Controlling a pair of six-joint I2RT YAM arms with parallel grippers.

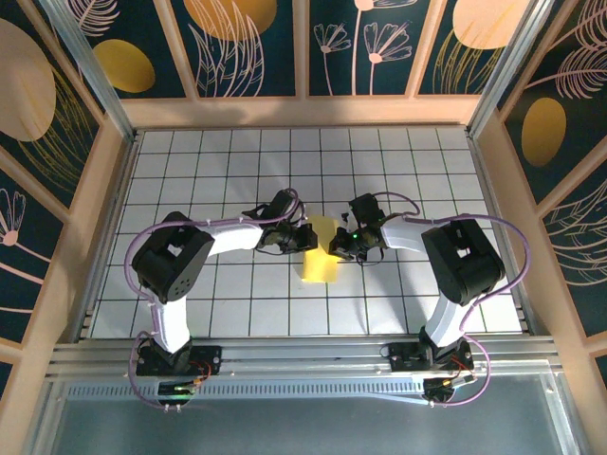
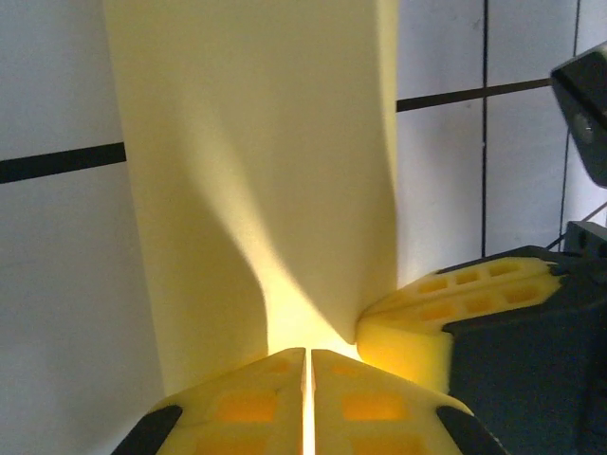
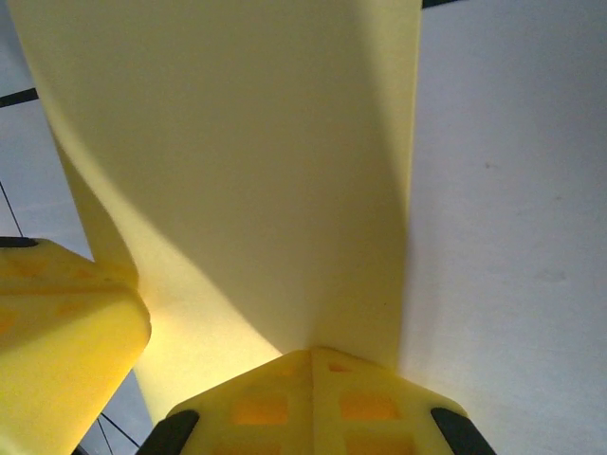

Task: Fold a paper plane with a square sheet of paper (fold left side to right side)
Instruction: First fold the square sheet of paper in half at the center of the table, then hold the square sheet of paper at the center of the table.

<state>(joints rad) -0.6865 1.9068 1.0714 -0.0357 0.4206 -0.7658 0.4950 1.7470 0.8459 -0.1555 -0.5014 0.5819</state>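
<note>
The square sheet of paper [image 1: 320, 254] is clamped by the right end effector, the left end effector [image 2: 308, 354] still closing; only an early fold is judged done.

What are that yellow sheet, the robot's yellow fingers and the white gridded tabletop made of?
Yellow sheet: thin matte paper, apparently; light glows through it and it bends softly.
Left gripper's fingers: likely moulded plastic or rubber, matte, with recessed pockets.
Tabletop: smooth white board with black grid lines; exact material unclear.

Robot lab test cell: gridded tabletop [image 1: 237, 303], aluminium rails [image 1: 303, 355], floral-printed wall panels [image 1: 247, 47].
</note>
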